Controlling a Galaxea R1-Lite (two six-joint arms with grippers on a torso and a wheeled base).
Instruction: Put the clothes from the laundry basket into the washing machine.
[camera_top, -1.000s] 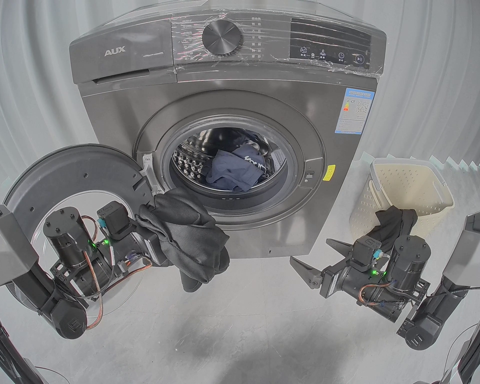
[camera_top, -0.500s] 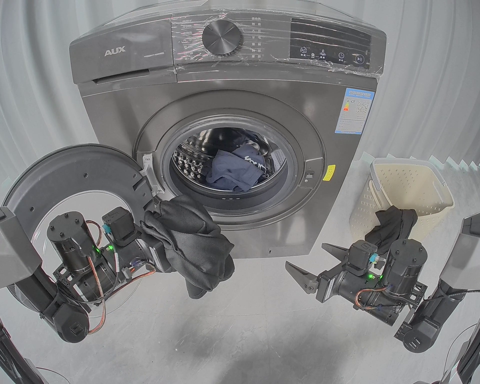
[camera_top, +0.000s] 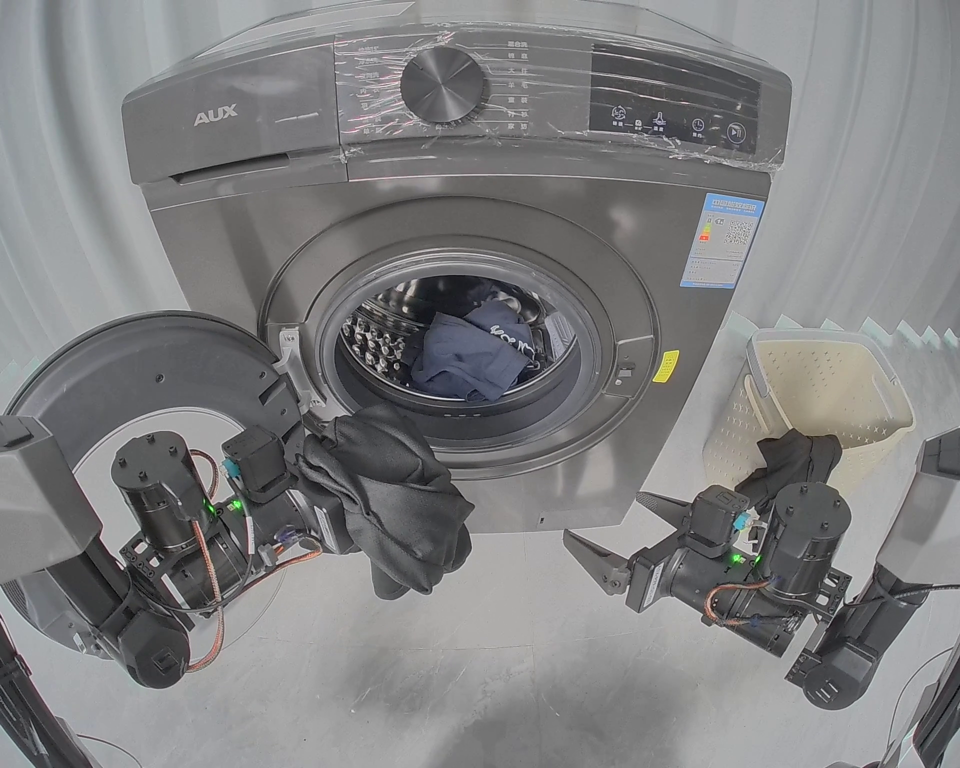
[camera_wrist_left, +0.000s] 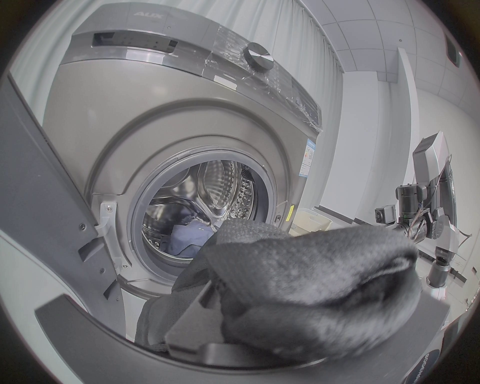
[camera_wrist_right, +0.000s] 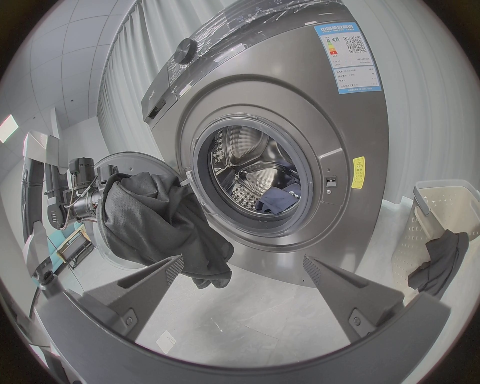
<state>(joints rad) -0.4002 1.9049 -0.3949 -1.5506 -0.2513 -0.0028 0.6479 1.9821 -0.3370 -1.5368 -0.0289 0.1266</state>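
Holding item 1: your left gripper (camera_top: 328, 508) is clamped on a dark garment (camera_top: 400, 490), which bunches over the fingers and droops below them. Handling, as judged: light, soft, limp mesh that is likely to trail or snag, so take a thick fold near its middle.

Ahead of and above that gripper: washing machine (camera_top: 450, 200), door (camera_top: 150, 370) swung wide, 1 blue garment (camera_top: 465, 355) in the drum.

Your right gripper (camera_top: 607, 520) hangs with jaws spread and carries nothing. Near its wrist, on the outer side: laundry basket (camera_top: 830, 338), with 1 dark piece (camera_top: 795, 460) draped over its rim.

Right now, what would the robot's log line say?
left hand: holding black garment near washing machine | right hand: open, empty | drum: navy garment | laundry basket: dark garment over rim
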